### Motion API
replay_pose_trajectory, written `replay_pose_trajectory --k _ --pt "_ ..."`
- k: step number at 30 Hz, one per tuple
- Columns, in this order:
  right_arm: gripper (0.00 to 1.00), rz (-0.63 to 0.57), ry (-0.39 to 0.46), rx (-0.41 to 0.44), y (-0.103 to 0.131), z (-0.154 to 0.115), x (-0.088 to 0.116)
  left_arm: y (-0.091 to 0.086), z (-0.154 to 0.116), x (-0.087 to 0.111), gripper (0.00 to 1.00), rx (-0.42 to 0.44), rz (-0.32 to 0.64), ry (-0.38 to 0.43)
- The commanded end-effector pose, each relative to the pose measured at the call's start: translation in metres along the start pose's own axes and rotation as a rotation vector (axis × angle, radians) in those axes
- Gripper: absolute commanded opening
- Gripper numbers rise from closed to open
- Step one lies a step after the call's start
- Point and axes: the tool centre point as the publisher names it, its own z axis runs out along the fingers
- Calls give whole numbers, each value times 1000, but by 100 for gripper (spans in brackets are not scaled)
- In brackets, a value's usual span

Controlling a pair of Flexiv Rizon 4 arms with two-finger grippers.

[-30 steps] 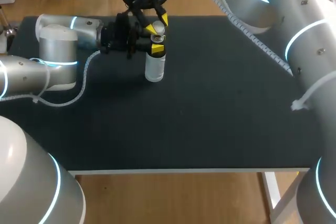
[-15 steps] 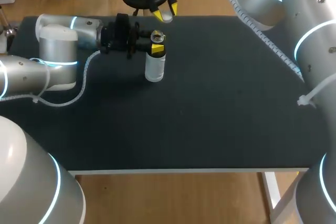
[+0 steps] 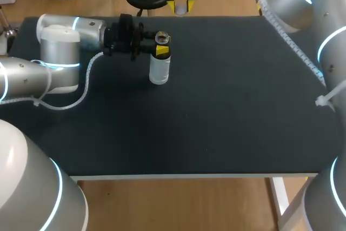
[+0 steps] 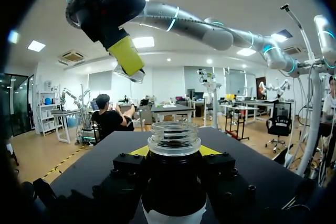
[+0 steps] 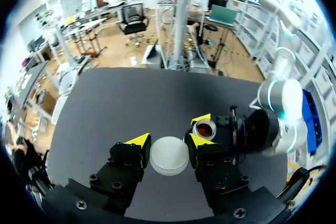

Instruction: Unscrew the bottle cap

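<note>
- My left arm (image 3: 59, 47) comes in from the left and lies low over the dark surface (image 3: 227, 117).
- The left end effector (image 3: 161, 49) is closed on the neck of the bottle (image 3: 159, 70). One yellow tip presses on each side.
- The bottle stands upright on the surface, near the far edge and left of the middle. Its body looks pale.
- The top of the bottle is open. In the left wrist view the screw rings around its clear mouth show.
- The right end effector (image 5: 169, 141) hangs high in the air, up and to the right of the bottle, well apart from it.
- The cap (image 5: 169, 156) is small, round and white. It sits between the two yellow tips of the right end effector, and both tips touch it, so it is gripped tight.
- In the right wrist view the open bottle shows far below, just past one yellow tip.
- My right arm (image 3: 303, 4) comes in from the right side.
</note>
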Motion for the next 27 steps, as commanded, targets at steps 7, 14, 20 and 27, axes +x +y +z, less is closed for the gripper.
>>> replay_pose_trajectory --k 7,14,20,27 --pt "0 133 -204 -63 -17 -19 16 2 0 -2 0 2 1 6" --pt "0 238 -355 -83 -24 -23 20 2 0 -2 0 2 1 6" --pt "0 309 -445 -91 -31 -22 27 2 0 -2 0 2 1 6" --pt "0 418 -529 -52 -37 -18 33 2 0 -2 0 2 1 6"
